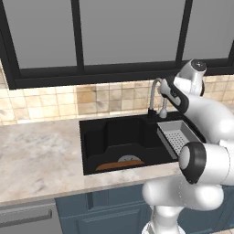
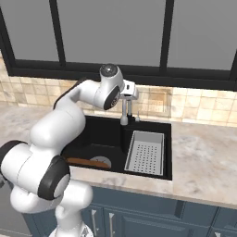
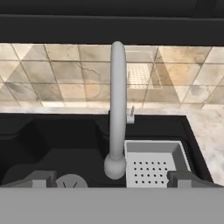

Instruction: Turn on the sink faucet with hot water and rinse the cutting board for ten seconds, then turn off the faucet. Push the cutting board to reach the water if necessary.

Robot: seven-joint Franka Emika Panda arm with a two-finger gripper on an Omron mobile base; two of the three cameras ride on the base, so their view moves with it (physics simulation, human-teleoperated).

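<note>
while the gripper (image 3: 112, 178) hangs over the sink faucet (image 3: 116, 109) with jaws spread wide and holding nothing, the cutting board (image 1: 119, 165) lies flat along the front edge of the sink (image 1: 93, 137).

Light here is soft and even, with no clear source and no hard cast shadows. The marble counter (image 1: 36, 155) and tiled backsplash (image 1: 68, 103) look bright and flat. The black sink (image 1: 98, 137) swallows detail; its stepped walls barely separate. The window panes (image 2: 111, 28) are a dull, uniform grey, without glare. All three pictures are slightly soft and coarse, edges a little jagged; no lens bending at the borders.
</note>
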